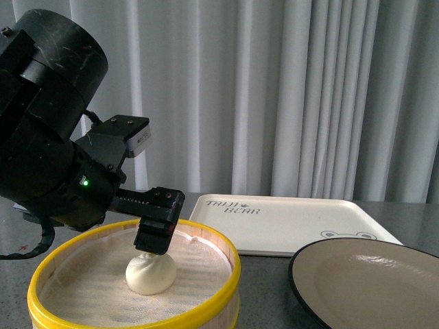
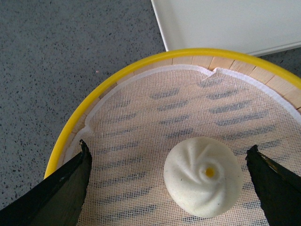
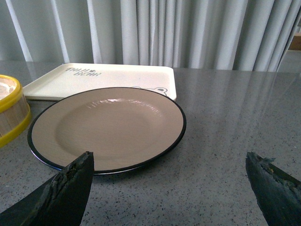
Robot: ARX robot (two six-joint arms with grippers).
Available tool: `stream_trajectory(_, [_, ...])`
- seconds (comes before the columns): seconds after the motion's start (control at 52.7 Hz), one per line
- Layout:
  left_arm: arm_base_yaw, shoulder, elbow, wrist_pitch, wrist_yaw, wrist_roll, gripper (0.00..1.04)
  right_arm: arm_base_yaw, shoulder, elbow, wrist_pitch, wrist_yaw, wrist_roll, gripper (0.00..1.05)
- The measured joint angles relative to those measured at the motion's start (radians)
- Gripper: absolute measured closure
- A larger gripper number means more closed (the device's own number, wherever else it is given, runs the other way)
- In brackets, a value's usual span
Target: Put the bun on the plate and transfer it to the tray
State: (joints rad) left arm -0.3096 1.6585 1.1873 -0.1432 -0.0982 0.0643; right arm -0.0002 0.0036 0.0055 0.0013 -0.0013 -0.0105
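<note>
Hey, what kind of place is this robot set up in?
Probably a staged tabletop demo area, not a working kitchen: a speckled grey countertop, pale pleated curtains behind it, and serving ware, a yellow-rimmed steamer with one bun, a plate, a tray.

Indoor tabletop setup, speckled grey counter (image 3: 225,141), white curtains (image 1: 274,96)

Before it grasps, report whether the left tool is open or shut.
Open: the left tool has its fingers wide apart, either side of the bun.

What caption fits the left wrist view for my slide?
Open left gripper straddles the bun inside the yellow-rimmed steamer.
</note>
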Motion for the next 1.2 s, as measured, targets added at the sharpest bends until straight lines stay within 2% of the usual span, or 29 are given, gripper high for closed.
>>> stream_trajectory(0.247, [0.006,0.058,0.032,-0.068,-0.007,-0.037,0.07,0.0,0.0,0.0,0.0,0.0,0.0,0.09])
stream_trajectory(0.645, [-0.012,0.079,0.045,-0.066,-0.015,-0.055,0.07,0.0,0.0,0.0,0.0,0.0,0.0,0.09])
stream_trajectory(1.082, [-0.018,0.079,0.045,-0.066,0.023,-0.076,0.07,0.0,0.0,0.0,0.0,0.0,0.0,0.09])
stream_trajectory(1.196, [-0.019,0.079,0.045,-0.068,0.029,-0.078,0.21,0.0,0.0,0.0,0.0,0.0,0.0,0.09])
